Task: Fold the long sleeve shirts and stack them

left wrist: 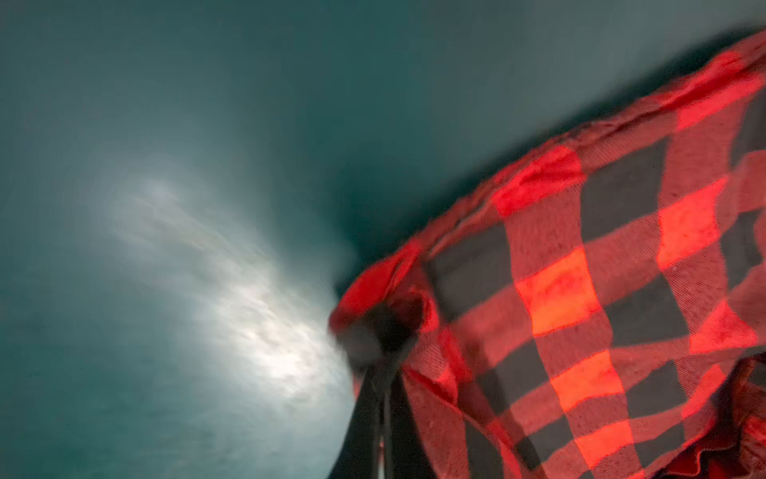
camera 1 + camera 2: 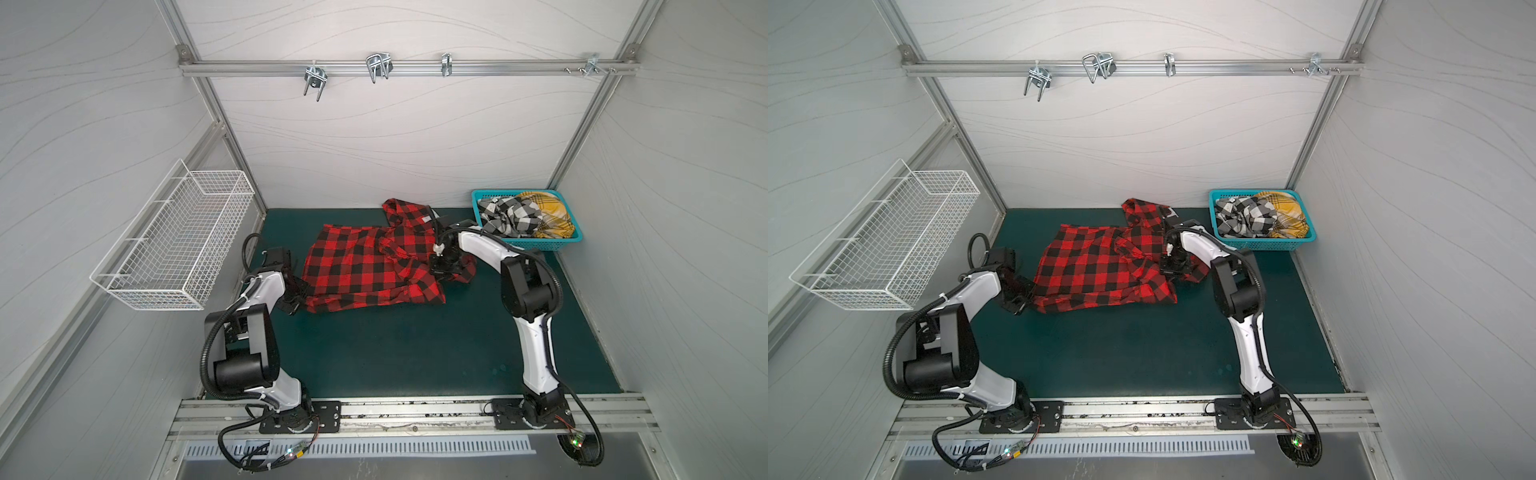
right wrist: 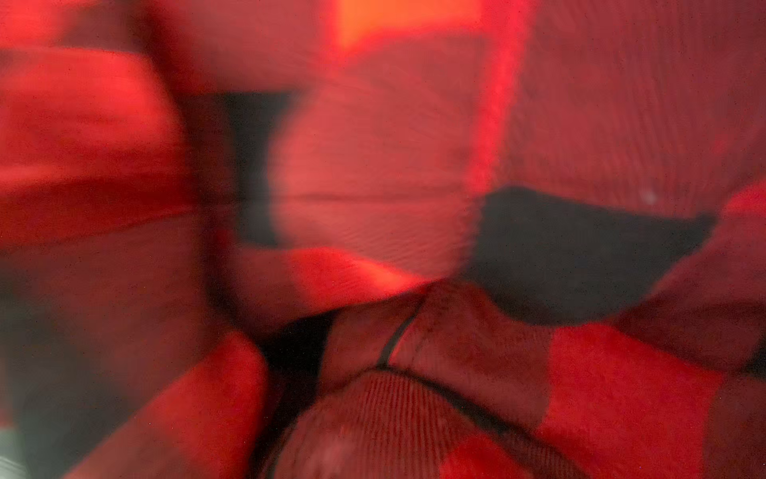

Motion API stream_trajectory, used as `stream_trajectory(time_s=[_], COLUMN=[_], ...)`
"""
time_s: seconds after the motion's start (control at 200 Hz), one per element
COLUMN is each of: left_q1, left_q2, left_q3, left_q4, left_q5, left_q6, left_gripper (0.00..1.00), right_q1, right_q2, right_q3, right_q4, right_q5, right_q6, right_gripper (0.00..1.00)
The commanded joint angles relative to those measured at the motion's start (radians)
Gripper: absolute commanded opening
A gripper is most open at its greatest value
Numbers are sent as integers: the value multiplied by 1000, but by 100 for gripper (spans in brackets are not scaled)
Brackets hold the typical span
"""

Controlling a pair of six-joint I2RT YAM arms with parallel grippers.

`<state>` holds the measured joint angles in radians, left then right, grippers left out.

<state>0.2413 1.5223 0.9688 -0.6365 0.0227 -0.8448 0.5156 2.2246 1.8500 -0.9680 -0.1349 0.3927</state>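
You've got the red shirt [image 2: 361, 270] mid-frame on the mat [image 2: 395, 353], long axis left-right. The left gripper [image 1: 375, 331] pinches its lower-left corner; the right gripper [image 2: 445, 269] is clamped on the bunched right end.

Shirts, three: red-black shirt [image 2: 357, 266], black-white shirt [image 2: 511, 216], yellow shirt [image 2: 548, 220]. Baskets, two: wire basket [image 2: 178, 245], teal basket [image 2: 552, 246].

I operate inside a robotics lab cell: pale panel walls [image 2: 395, 137] on aluminium framing [image 2: 257, 67], a green mat [image 2: 395, 353] for a floor, arm bases [image 2: 286, 411] bolted to a metal rail [image 2: 415, 411].
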Motion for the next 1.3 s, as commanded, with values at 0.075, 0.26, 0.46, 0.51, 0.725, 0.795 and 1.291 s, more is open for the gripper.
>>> stream_trajectory(time_s=[0.075,0.26,0.46,0.51,0.725,0.795,1.291], left_q1=[-67,-181,-184,-184,-173,-168,-166], left_q2=[-131,-239,-282,-273,-246,-231,-157], left_q3=[-13,-132,-183,-177,-146,-138,-130], left_q4=[-127,-159,-174,-172,-163,-155,-114], left_q5=[-86,-84,-58,-51,-51,-36,8], left_q6=[39,21,59,71,104,109,109], left_gripper=[0,0,0,0,0,0,0], right_q1=[-46,-77,-4,47,235,238,328], right_q2=[-176,-421,-668,-698,-501,-420,-210], right_q3=[-164,-506,-662,-677,-517,-447,-363], right_q4=[-108,-75,-103,-74,-42,-21,3], right_q5=[55,61,159,183,386,449,642], right_q6=[80,77,63,45,19,13,-52], right_gripper=[0,42,77,79,78,73,62])
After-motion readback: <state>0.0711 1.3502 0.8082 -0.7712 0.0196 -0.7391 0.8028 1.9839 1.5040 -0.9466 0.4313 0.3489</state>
